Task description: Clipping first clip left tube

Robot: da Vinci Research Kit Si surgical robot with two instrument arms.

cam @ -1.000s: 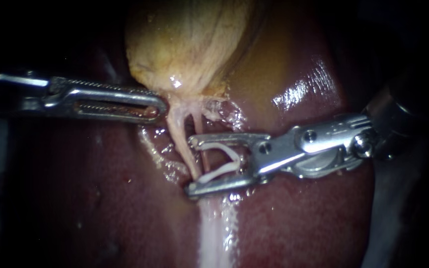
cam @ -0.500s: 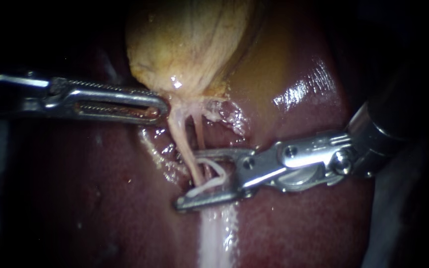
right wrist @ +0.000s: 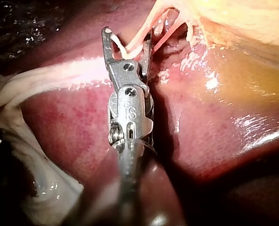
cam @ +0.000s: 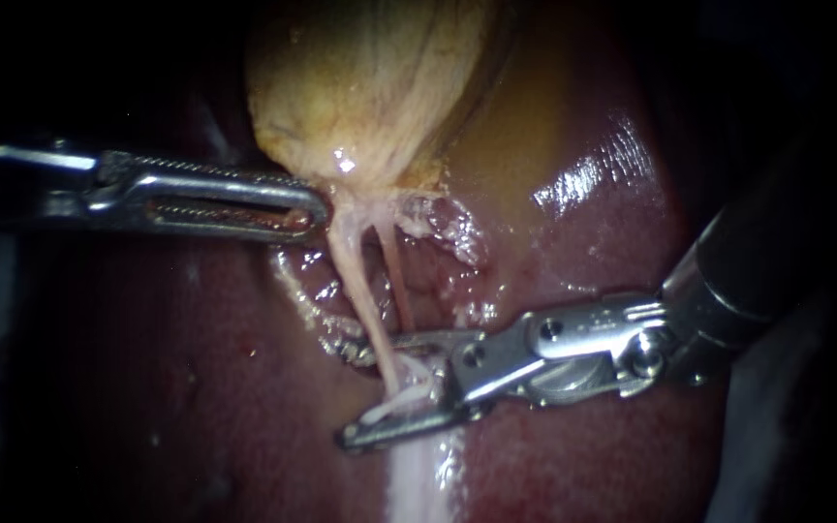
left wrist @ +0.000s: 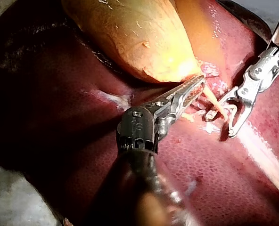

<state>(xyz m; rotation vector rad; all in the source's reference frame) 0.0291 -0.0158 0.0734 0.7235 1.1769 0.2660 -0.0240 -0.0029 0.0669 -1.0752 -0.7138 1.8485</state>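
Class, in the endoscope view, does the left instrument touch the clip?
No: the left instrument ends beside the gallbladder, well apart from the clip held in the right instrument.

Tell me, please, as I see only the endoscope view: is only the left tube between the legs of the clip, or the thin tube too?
Observer: In the right wrist view only the left tube runs between the legs of the clip; the thin tube passes outside, beside the right instrument.
Operator: Where does the white band under the clip go?
Observer: That view shows it running over the liver to a pale soft mass at the liver's edge, beside that instrument.
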